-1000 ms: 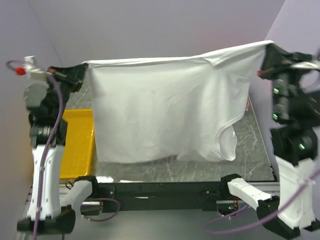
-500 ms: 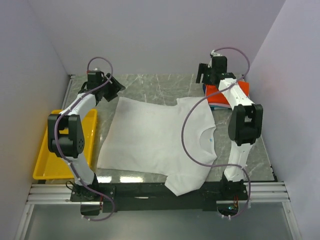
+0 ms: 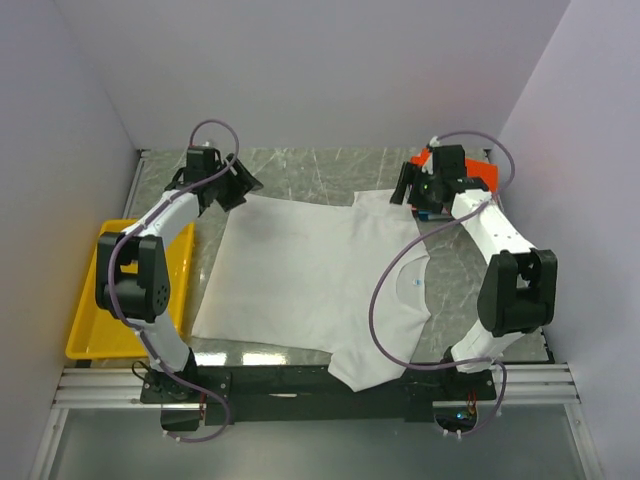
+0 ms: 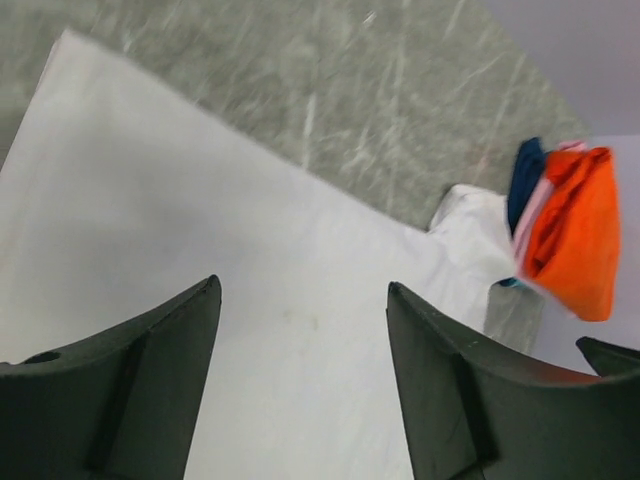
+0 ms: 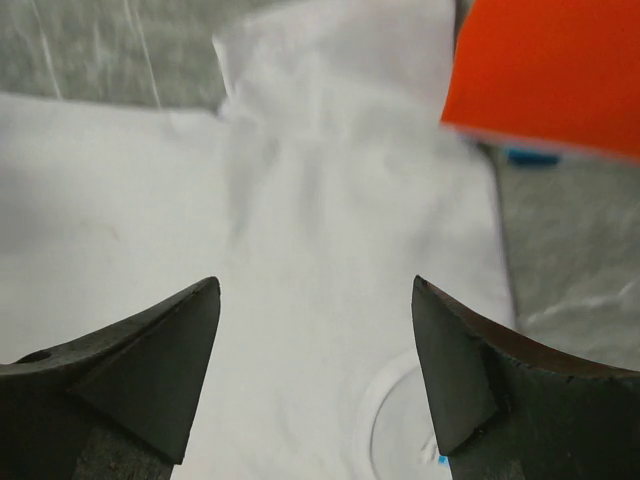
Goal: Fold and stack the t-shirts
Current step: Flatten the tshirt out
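Top external view shows the big white t-shirt lying flat in the middle of the gray table. Its bottom hem points to 9 o'clock and its neck hole, with a tiny light-blue label, points to 3 o'clock. One sleeve droops over the table edge at 6 o'clock. The other sleeve lies at 1 o'clock. The left end effector is at 11 o'clock, over the far hem corner of the shirt. The right end effector is at 1 o'clock, over the far sleeve. In the left wrist view, the left end effector is wide open with nothing held, and plain white cloth lies under the gap between its two dark fingers. In the right wrist view, the right end effector is wide open too and holds nothing. The white sleeve and shoulder lie under it, and the round neck hole sits toward 5 o'clock. A stack of folded shirts rests just beside the far sleeve at 2 o'clock. The stack has an orange-red shirt on top, with pink and blue edges showing. A yellow tray sits at 8 o'clock, beside the white shirt.
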